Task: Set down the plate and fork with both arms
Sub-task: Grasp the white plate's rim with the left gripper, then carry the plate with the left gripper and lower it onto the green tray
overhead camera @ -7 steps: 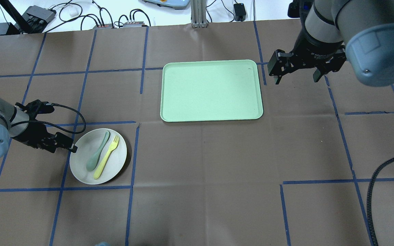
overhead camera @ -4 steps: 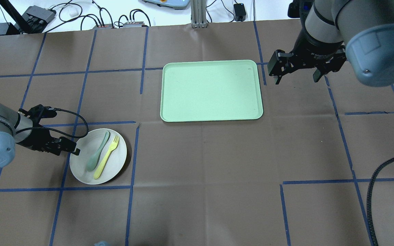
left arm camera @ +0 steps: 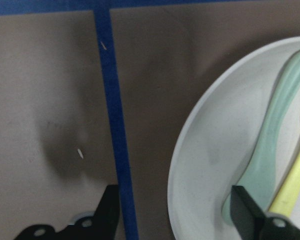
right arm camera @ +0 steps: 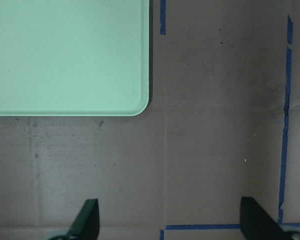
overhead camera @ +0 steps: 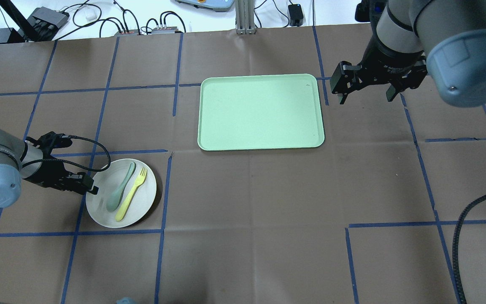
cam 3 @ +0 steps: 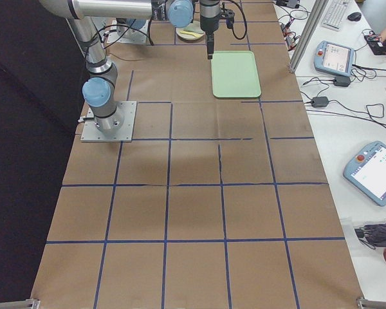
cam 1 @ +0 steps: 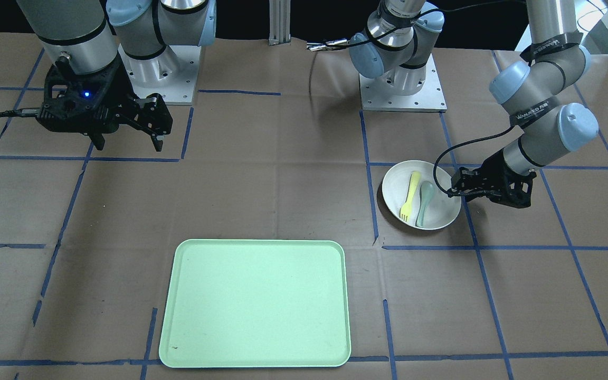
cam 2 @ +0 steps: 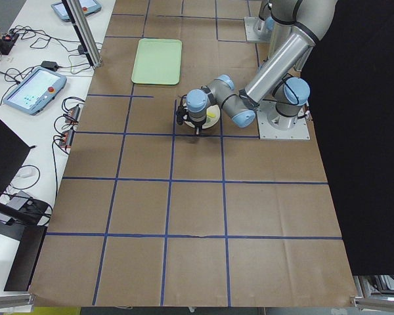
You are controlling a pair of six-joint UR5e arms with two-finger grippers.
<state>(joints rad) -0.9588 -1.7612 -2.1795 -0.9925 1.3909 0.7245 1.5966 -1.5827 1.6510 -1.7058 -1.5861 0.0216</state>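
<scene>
Left gripper [overhead camera: 91, 188] has edged in over the left rim of the plate [overhead camera: 141, 203] since a second ago. Plate, fork [overhead camera: 132, 193] and spoon [overhead camera: 120, 188] unmoved. Jaws half open and closing, straddling that rim: one finger outside over the blue tape [left arm camera: 115, 125], the other inside, close to the spoon's bowl. Nothing grasped. Fork lies diagonally on the plate, just right of the spoon. Tray [overhead camera: 262, 112] sits well apart, with bare brown paper [overhead camera: 247, 190] between. Right gripper [overhead camera: 366, 99] unchanged, spread, empty, hovering just off the tray's far right corner.
</scene>
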